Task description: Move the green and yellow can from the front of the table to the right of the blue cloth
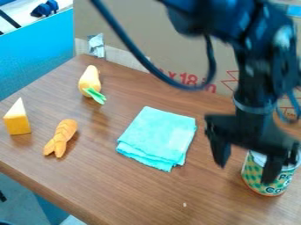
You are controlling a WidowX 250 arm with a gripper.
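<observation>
Looks like an upright can [253,176] in a green-and-yellow patterned wrap, standing on the brown table [147,191], right of a folded turquoise cloth [157,134]. Partly hidden at rim and side by the black gripper [246,174], spread wide with blurred fingers; cannot tell whether touching.

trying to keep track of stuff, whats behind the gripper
Partly behind the gripper is a green-patterned can on the wooden table. One finger covers part of its side, and some of its top is hidden.

Cloth [157,135] left of can [253,176]
</observation>
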